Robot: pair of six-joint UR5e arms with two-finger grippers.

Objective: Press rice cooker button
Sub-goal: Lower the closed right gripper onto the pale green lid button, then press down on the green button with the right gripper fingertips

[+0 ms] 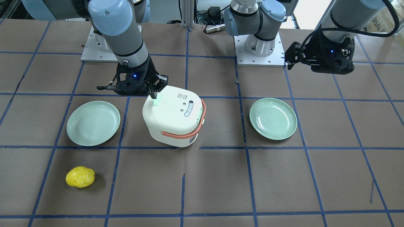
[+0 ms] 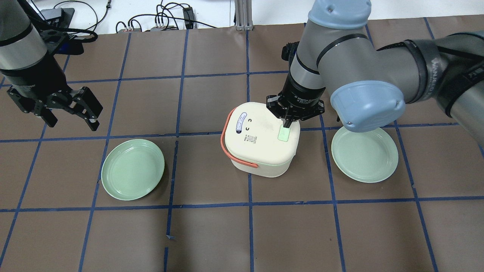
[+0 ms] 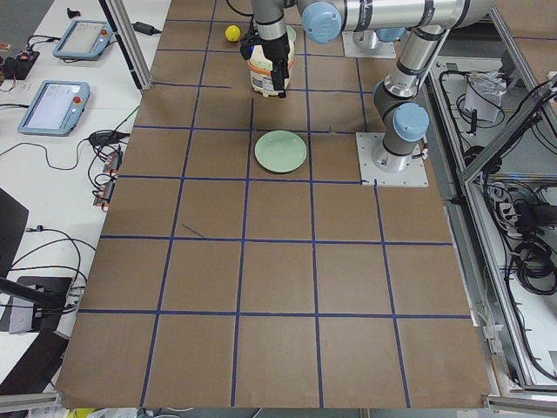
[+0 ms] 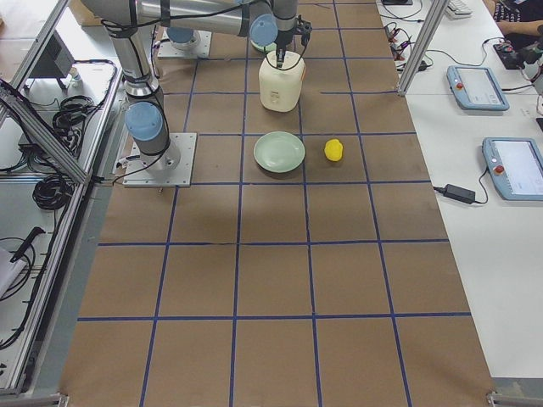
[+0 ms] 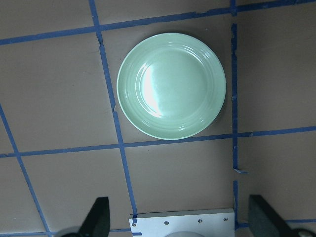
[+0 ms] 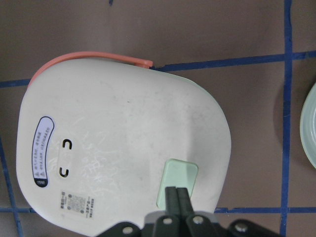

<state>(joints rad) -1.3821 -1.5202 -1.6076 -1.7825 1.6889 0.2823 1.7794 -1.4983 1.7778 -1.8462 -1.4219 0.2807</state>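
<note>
Now the right gripper (image 6: 177,196) stands over the cooker (image 2: 261,151), its two fingers clenched together with nothing between them. Their tips come down on the button (image 6: 178,180) at its edge nearest the wrist, and seem to touch it. The button sits on the lid (image 6: 123,148) near the rim, on the side away from the oval label (image 6: 41,150). The cooker stands upright mid-table with its orange handle (image 2: 225,145) folded down around the body.

Well apart from it, the left gripper (image 2: 72,124) hangs above the table (image 2: 211,234) with its fingers spread wide, grasping nothing. One green plate (image 2: 132,173) lies below and beside it; a second plate (image 2: 365,153) lies just beside the cooker on the button's side. A yellow lump (image 1: 80,177) lies beyond the second plate.
</note>
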